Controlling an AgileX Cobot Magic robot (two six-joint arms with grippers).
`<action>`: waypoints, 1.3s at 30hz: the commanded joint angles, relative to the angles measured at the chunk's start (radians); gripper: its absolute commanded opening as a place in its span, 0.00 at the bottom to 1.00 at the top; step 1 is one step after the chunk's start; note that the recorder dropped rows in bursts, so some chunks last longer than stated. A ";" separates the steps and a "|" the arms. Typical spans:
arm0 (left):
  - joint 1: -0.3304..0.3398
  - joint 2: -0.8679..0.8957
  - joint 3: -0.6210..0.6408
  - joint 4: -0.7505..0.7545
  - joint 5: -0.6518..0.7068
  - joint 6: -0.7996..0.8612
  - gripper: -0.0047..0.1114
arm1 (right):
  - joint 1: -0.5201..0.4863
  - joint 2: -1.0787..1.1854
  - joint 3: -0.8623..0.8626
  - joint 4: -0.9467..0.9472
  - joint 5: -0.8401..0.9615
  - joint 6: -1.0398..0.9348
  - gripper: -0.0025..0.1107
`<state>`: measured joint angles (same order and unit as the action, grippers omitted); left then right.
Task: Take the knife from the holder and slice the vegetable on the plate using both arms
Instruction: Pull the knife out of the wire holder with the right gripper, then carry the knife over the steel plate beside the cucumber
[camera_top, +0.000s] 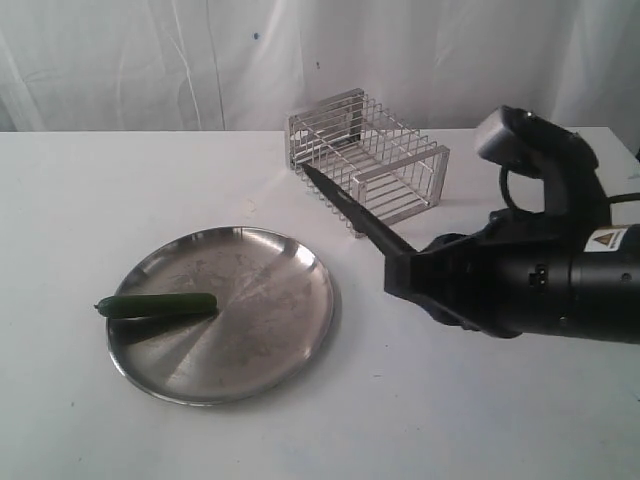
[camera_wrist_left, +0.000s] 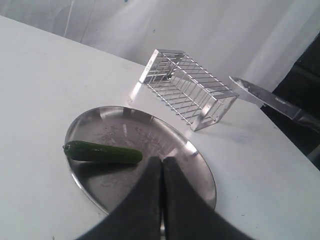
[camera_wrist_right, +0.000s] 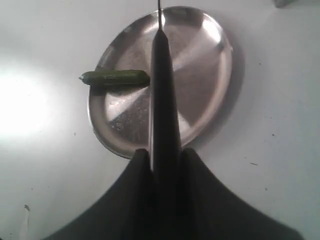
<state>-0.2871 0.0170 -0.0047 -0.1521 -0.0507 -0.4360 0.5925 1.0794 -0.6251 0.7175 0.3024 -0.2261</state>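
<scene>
Your bench (camera_top: 100, 200) has the plate (camera_top: 270, 300) on it, with the holder (camera_top: 375, 160) near it. Your right gripper (camera_top: 405, 275) is clamped on the knife (camera_top: 350, 205), blade in the air by the holder. The vegetable (camera_top: 158, 305) lies at the plate's left edge. Your left gripper (camera_wrist_left: 161, 161) is pinched together short of the plate.

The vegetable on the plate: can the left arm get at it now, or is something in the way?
Probably yes. The left gripper, shut, faces the plate, with nothing between it and the vegetable. The knife is away, near the holder.
</scene>
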 joint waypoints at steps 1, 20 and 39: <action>-0.003 -0.007 0.005 -0.002 -0.001 -0.005 0.04 | 0.132 0.014 0.002 0.000 -0.181 -0.011 0.07; -0.003 -0.007 0.005 -0.002 -0.001 -0.005 0.04 | 0.224 0.112 -0.002 -0.005 -0.370 -0.384 0.07; -0.003 -0.007 0.005 -0.002 -0.001 -0.005 0.04 | 0.183 0.205 -0.073 -0.957 -0.189 0.561 0.07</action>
<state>-0.2871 0.0170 -0.0047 -0.1521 -0.0507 -0.4360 0.7626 1.2394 -0.6874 -0.1742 0.0779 0.2362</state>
